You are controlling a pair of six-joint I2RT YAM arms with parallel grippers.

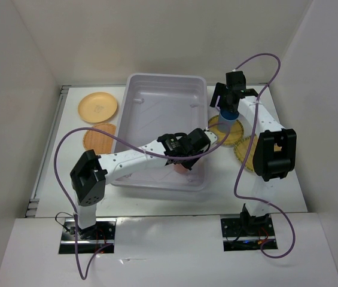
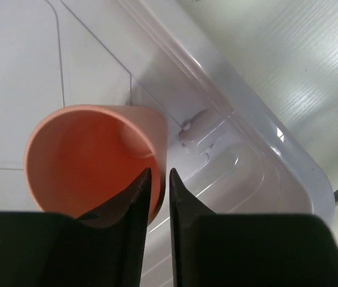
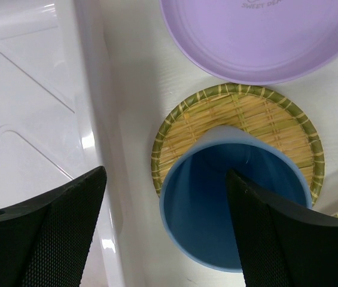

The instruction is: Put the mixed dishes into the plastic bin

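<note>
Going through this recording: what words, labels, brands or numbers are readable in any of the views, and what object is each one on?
"SWEET PEA": printed inside the lavender plate, at the top edge of the right wrist view. The frame cuts the lettering, so any further text is out of view.
Faint mark at the centre of the orange-tan plate, top view: too small to read.
No other text is legible in any view.

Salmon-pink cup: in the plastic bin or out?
In: the salmon-pink cup is within the plastic bin walls, over its floor; resting or lifted, cannot tell.
</note>
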